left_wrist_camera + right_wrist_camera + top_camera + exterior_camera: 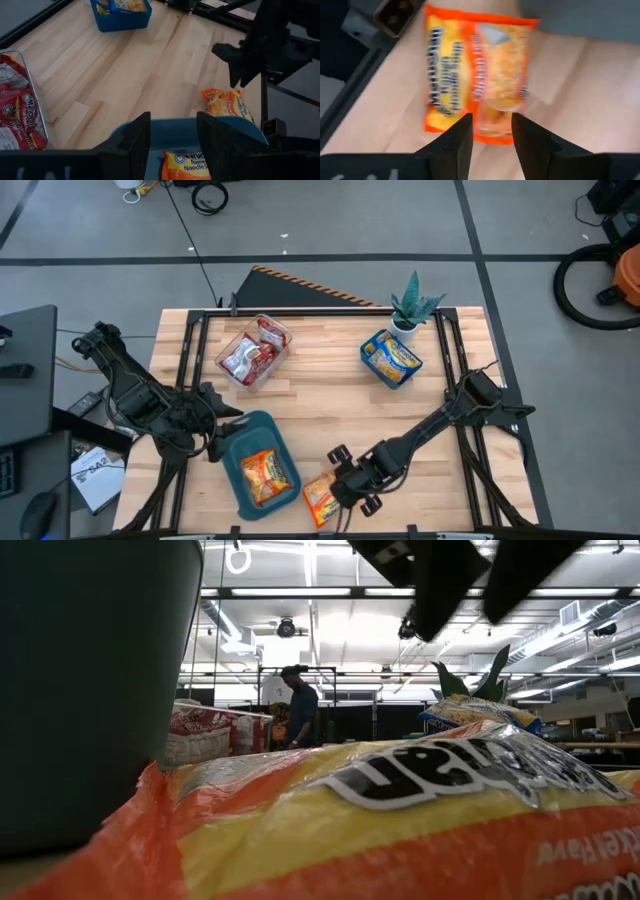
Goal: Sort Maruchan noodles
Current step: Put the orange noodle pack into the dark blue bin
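High view: the orange noodle packet point(319, 498) lies flat on the bench point(330, 395) at its near edge, just right of the teal tray point(238, 442), its long axis running roughly toward the far edge with a slight tilt, while the right hand point(347, 485) hovers above it, fingers parted and grasping nothing. Right wrist view: the packet point(477, 72) appears light, thin, glossy and probably slippery with brittle contents, so a gentle pinch across its short width near the middle is advisable. Left wrist view: the left hand point(172, 132) waits released over the tray's rim.

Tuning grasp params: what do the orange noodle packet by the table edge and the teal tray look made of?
Orange packet: thin glossy plastic film, judging by its sheen, wrinkles and crimped end seams. Teal tray: looks like rigid moulded plastic, matte, with smooth rounded corners and an even wall; could be otherwise.
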`<state>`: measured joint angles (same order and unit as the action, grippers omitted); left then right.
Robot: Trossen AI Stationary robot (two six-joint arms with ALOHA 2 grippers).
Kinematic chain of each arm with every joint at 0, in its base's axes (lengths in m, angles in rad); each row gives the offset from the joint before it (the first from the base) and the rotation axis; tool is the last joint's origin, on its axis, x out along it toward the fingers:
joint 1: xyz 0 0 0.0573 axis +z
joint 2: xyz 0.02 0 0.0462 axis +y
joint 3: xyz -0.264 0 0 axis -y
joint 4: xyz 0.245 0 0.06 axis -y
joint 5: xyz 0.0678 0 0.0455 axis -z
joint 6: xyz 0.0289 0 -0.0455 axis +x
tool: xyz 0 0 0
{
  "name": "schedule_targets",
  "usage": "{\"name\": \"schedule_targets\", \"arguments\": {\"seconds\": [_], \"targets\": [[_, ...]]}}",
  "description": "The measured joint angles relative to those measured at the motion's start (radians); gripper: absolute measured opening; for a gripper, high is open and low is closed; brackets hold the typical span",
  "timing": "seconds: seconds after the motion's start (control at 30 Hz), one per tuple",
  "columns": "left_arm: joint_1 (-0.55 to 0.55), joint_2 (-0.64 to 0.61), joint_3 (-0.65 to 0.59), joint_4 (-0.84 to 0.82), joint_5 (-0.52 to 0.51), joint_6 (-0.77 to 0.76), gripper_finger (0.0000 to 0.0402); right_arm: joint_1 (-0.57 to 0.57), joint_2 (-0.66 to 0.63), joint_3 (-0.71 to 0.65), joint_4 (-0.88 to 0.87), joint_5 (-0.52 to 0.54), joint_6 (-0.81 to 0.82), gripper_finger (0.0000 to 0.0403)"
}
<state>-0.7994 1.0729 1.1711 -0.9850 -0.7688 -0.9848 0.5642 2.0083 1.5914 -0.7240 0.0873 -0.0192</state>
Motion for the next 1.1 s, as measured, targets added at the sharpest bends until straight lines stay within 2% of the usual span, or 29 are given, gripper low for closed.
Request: {"name": "schedule_targets", "arguments": {"seconds": [0.13, 0.27, 0.33, 0.47, 0.7, 0.93, 1.1], "targets": [[0.009, 0.000, 0.000, 0.000, 0.000, 0.001, 0.0164, 0.030, 0.000, -0.070, 0.060, 0.002, -0.045, 0.0159], [0.025, 0.000, 0.000, -0.001, 0.000, 0.002, 0.0164, 0.051, 0.000, -0.133, 0.135, 0.054, -0.108, 0.0175], [0.030, 0.000, 0.000, -0.002, 0.000, 0.005, 0.0164, 0.055, 0.000, -0.157, 0.179, 0.094, -0.136, 0.0175], [0.045, 0.000, 0.000, -0.002, 0.002, 0.012, 0.0164, 0.053, 0.002, -0.180, 0.235, 0.097, -0.180, 0.0165], [0.050, 0.000, 0.000, -0.022, 0.016, 0.012, 0.0164, 0.036, 0.035, -0.181, 0.243, 0.057, -0.224, 0.0113], [0.050, 0.000, 0.000, -0.024, 0.016, 0.012, 0.0164, 0.007, 0.040, -0.181, 0.236, 0.050, -0.217, 0.0016], [0.050, 0.000, 0.000, -0.050, 0.016, 0.012, 0.0164, -0.003, 0.019, -0.181, 0.193, 0.062, -0.219, 0.0015]]}}
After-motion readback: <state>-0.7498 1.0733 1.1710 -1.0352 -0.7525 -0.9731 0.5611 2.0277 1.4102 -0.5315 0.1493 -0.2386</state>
